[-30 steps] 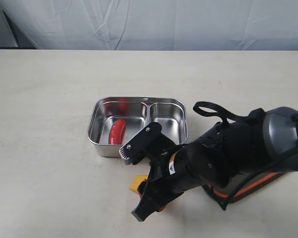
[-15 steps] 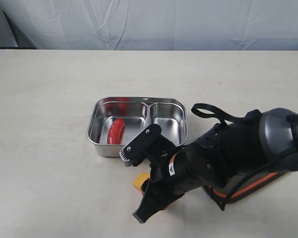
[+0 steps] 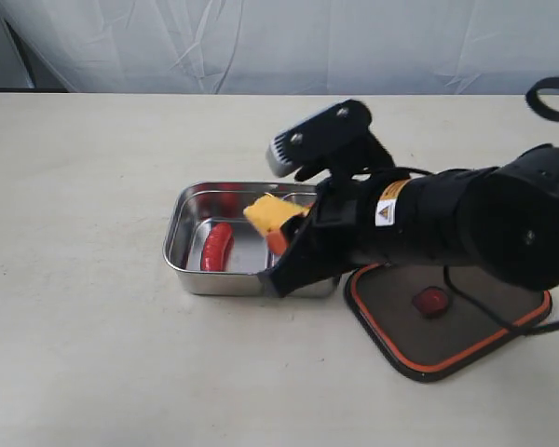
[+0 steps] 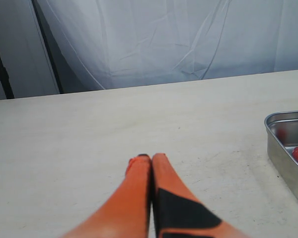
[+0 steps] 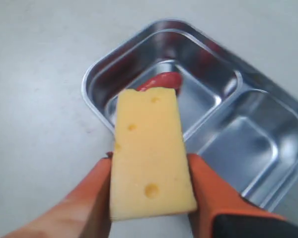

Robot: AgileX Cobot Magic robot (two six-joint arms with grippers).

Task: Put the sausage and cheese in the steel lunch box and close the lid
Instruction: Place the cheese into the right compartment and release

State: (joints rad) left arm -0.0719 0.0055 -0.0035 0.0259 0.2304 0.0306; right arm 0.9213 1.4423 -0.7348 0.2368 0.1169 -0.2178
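Observation:
The steel lunch box stands open mid-table, with the red sausage lying in its left compartment. My right gripper is shut on the yellow cheese and holds it in the air above the box, near the divider. In the right wrist view the cheese sits between the orange fingers, above the box and the sausage. The dark lid with its orange rim lies flat right of the box. My left gripper is shut and empty over bare table, left of the box.
A white cloth backdrop runs behind the table's far edge. The right arm's black body hangs over the box's right compartment and part of the lid. A dark stand is off the table's far corner.
The right gripper has lifted the cheese from the table in front of the box and swung up and back over the box. The lid, partly hidden before, now shows more.

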